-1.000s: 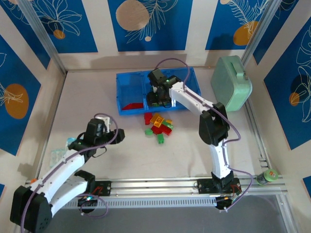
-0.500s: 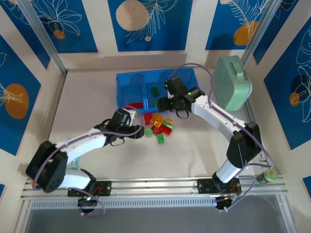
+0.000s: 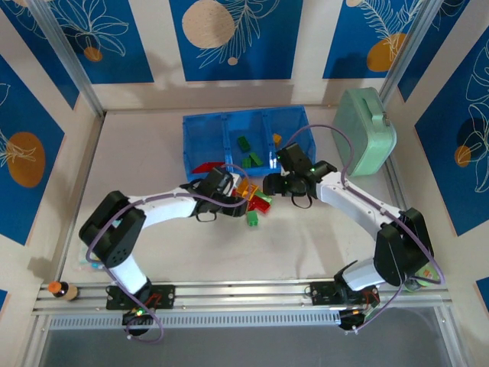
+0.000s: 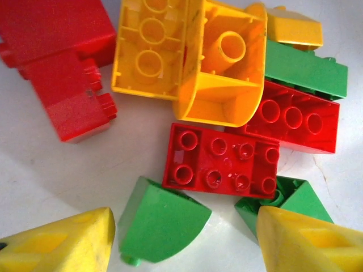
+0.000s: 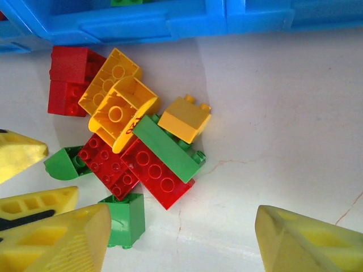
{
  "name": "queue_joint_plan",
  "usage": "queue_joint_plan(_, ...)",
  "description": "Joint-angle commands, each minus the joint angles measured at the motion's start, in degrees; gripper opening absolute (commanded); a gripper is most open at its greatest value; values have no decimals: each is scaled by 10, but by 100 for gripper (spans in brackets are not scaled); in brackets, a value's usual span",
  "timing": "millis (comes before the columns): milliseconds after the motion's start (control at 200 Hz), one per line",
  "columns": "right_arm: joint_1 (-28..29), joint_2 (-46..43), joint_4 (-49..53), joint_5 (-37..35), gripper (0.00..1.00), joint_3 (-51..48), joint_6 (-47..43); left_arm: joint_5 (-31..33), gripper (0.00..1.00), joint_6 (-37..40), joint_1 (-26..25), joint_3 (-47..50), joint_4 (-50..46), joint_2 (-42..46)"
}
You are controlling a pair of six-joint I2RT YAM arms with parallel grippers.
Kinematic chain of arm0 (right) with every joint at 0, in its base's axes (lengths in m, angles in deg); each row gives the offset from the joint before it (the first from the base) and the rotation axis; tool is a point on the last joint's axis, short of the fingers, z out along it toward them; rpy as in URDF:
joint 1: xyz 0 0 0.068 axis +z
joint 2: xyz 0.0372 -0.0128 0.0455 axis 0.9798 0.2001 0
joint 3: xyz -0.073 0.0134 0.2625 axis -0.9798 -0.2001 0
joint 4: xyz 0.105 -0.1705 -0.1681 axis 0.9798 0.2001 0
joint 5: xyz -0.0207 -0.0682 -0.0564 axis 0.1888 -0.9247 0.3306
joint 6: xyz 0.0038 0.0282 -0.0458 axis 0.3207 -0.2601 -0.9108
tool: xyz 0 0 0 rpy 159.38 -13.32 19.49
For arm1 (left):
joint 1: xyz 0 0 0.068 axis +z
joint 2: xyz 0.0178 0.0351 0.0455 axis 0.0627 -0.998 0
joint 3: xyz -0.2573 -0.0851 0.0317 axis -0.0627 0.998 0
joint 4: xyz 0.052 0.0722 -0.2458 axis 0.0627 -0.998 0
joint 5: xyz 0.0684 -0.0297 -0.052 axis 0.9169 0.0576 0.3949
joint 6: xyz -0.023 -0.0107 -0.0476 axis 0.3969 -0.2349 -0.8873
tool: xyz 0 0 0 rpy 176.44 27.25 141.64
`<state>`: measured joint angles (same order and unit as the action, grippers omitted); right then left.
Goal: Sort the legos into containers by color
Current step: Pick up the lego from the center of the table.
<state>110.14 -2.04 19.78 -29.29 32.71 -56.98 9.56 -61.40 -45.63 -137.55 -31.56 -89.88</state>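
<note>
The legos (image 3: 256,200) lie in a loose red, green and orange-yellow pile just in front of the blue tray of containers (image 3: 200,138). My left gripper (image 4: 184,249) is open low over the pile's left side, and a curved green brick (image 4: 161,224) lies loose between its yellow fingers. A red studded brick (image 4: 221,161) sits just beyond. My right gripper (image 5: 181,243) is open over bare table at the pile's right, with a green cube (image 5: 125,220) beside its left finger. In the tray are a red piece (image 3: 205,167), green bricks (image 3: 246,147) and an orange one (image 3: 276,138).
A mint green case (image 3: 365,130) stands at the back right next to the tray. The two grippers (image 3: 235,191) (image 3: 269,183) face each other closely across the pile. A small bottle (image 3: 61,290) lies by the near rail (image 3: 244,290) on the left.
My left arm has swung in from the near left to the pile. My right gripper has come back from over the tray's middle compartment to the pile's right side.
</note>
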Motion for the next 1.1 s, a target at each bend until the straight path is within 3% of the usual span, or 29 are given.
queue_joint_plan(0,-6,-23,-20,20,69,-19,13,27,67,15,-5,-26,-27,-24)
queue_joint_plan(360,-21,-53,-41,33,68,-70,26,58,57,30,-11,-53,-66,-61)
queue_joint_plan(535,-22,-59,-42,33,69,-77,26,52,41,28,-15,-54,-72,-58)
queue_joint_plan(710,-23,-64,-48,35,68,-87,28,45,35,25,-15,-68,-82,-32)
queue_joint_plan(1091,-28,-91,-55,34,68,-122,37,60,34,57,-11,-165,-143,13)
